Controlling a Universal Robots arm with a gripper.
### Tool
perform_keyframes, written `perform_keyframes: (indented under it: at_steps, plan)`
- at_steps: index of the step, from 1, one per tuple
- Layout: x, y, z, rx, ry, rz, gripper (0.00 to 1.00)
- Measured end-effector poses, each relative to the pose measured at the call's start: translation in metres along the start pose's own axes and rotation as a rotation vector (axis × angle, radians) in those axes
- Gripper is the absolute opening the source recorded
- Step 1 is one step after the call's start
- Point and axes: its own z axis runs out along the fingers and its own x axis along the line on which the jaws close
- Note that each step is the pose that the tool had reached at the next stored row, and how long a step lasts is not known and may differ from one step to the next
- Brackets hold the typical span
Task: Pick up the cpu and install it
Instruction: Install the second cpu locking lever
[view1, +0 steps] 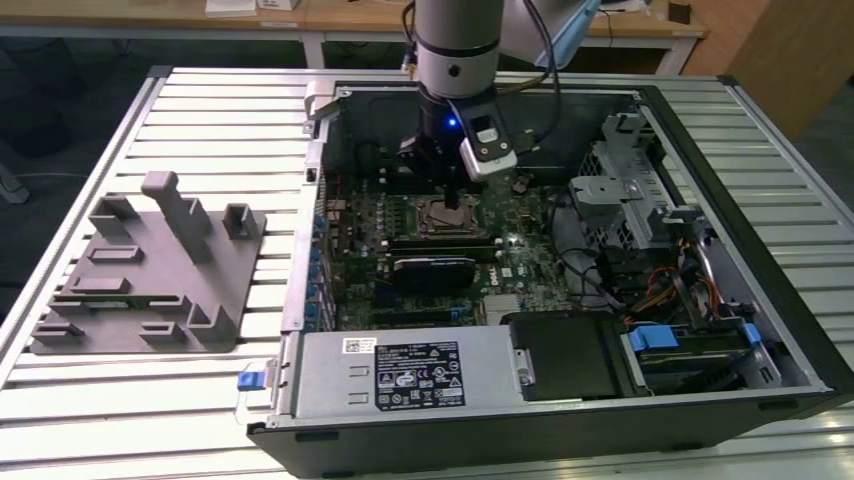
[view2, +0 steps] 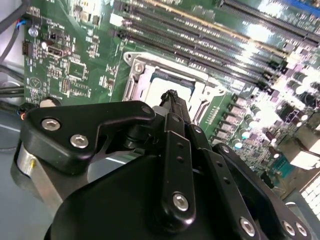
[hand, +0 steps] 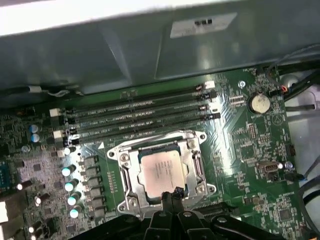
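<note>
1. The gripper (hand: 170, 196) hangs inside the open computer case (view1: 747, 150). Its black fingertips are drawn together to a narrow point at the edge of the cpu (hand: 161, 171). They look pressed together with nothing between them, and whether they actually touch the chip I cannot tell.
2. The cpu lies flat in its socket, silvery top up, inside the metal socket frame (hand: 196, 165), which stands open around it. In the second wrist view the gripper (view2: 171, 97) reaches to the frame's near edge, with the socket (view2: 172, 82) just beyond the tips.
3. In the exterior view the gripper (view1: 454, 197) points straight down over the socket (view1: 441, 212) on the green motherboard (view1: 534, 250), near the board's centre.
4. From the cpu, four long memory slots (hand: 140, 117) run at about 12 o'clock in the first wrist view. A round coin battery (hand: 259, 103) sits at about 2 o'clock.
5. The case lies on its side on a table (view1: 200, 110) of pale slatted metal. On the table at the exterior view's left, well apart from the case at 9 o'clock, stands a grey plastic fixture (view1: 154, 270) with upright posts.
6. Behind the table, wooden desks (view1: 347, 15) cross the far side of the room.
</note>
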Motion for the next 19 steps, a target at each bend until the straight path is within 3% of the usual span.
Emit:
perform_keyframes:
  at_steps: [14, 19]
  plan:
    - [-0.0043, -0.0204, 0.0022, -0.0017, 0.0009, -0.001, 0.11]
    - [-0.0049, -0.0235, 0.0059, -0.0019, 0.0076, -0.008, 0.11]
